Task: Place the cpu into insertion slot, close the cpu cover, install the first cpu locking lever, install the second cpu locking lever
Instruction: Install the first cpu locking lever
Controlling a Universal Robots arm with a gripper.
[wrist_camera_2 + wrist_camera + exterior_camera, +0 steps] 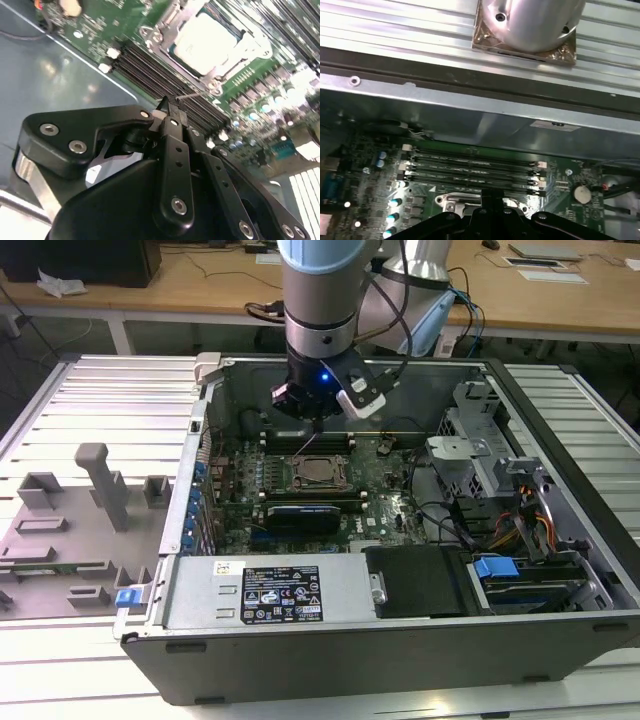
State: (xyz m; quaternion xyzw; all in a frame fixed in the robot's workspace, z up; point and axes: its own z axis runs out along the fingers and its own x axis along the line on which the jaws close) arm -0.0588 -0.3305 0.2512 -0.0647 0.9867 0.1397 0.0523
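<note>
- The cpu (207, 42) looks seated in the insertion slot (296, 472). The cpu cover (226, 71) seems to be lying flat around it, so I'd say you're on the lever part of the job.
- Your tool (169, 106) is clenched, with the fingertips pinched together in the second wrist view.
- A thin wire locking lever (194, 94) ends right at those tips. I honestly can't tell if it's nipped between them or just touching.
- In the exterior view the tool hangs above the slot, a bit toward the back wall of the case (420, 390). The lever slants up from the socket to meet it.
- The lever pivots at the socket, so follow its arc instead of shoving straight down.
- Keep your contact near the wire's free end. It looks springy and could skate off the fingertips.
- It probably needs a slight sideways nudge to tuck under its catch, so go slow there.
- Mind the memory slots (145, 70). They sit right under the tool, between it and the socket.
</note>
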